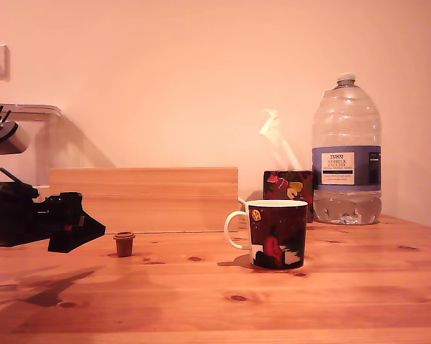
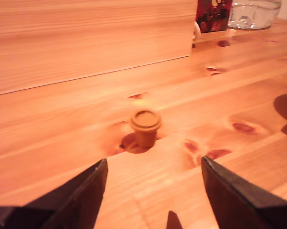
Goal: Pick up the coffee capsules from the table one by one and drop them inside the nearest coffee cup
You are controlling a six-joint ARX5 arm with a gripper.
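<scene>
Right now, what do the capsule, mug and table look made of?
Capsule: looks like matte brown plastic, moulded rim with a flat top; could be coated metal.
Mug: looks like glazed ceramic, glossy dark red print, white handle and inside.
Table: pine-like wood, visible grain and dark knots, light sheen suggests a varnish.

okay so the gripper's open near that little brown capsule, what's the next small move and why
Probably ease the gripper forward until its open fingers sit on either side of the coffee capsule, then close. The wrist view shows the capsule standing upright on the table, centred ahead of the spread fingers but not yet between them, so closing now would likely miss it.
</scene>
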